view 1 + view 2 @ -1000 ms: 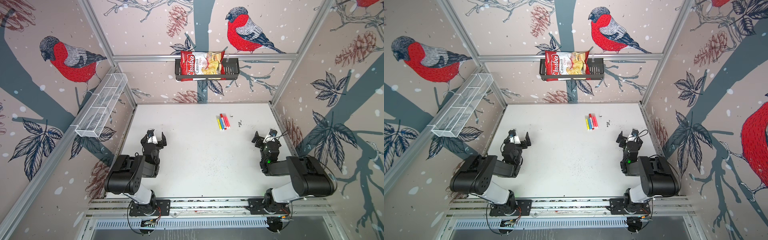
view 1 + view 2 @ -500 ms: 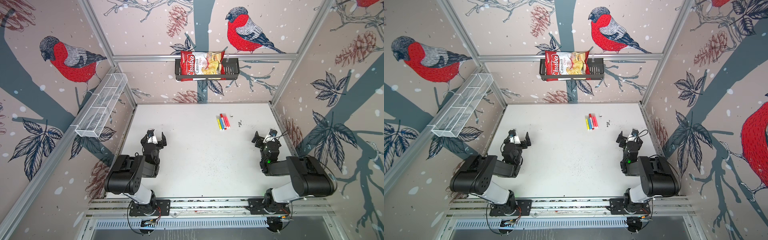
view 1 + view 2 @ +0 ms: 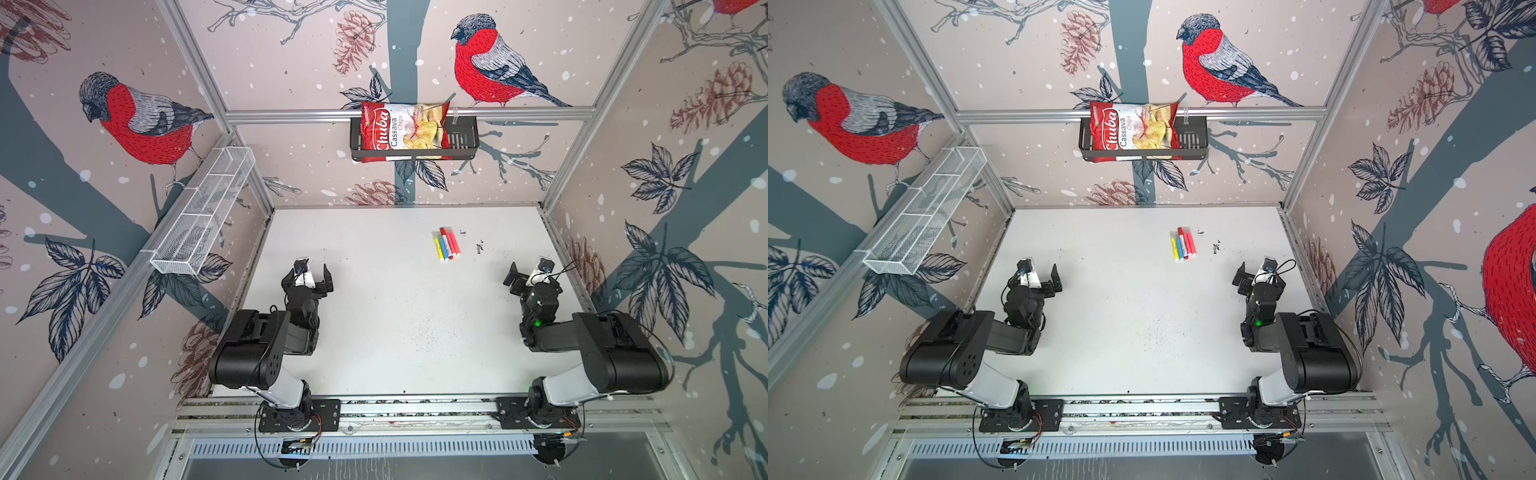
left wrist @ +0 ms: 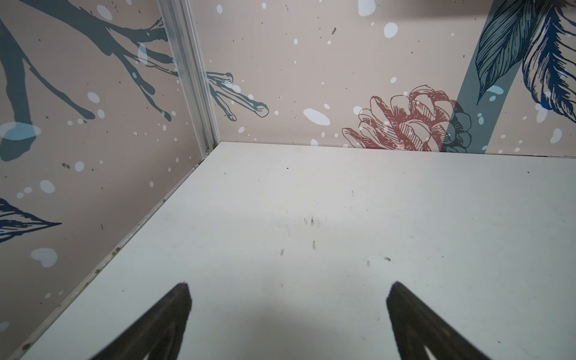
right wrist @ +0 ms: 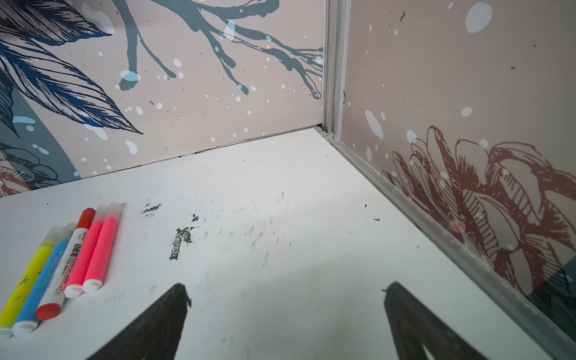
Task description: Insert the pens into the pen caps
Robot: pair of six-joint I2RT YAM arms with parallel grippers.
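Though rearward, pens (image 3: 446, 244) apart from walls (image 3: 307, 174).

Finding: no change detected over the interval examined. The left tool (image 4: 289, 285) and the right tool (image 5: 287, 285) show no shift in position, and their jaws stand as wide apart as before, holding nothing. The row of five slim coloured marker pens (image 5: 69, 258) has not moved on the white tabletop (image 3: 395, 311). No item added, removed or displaced.
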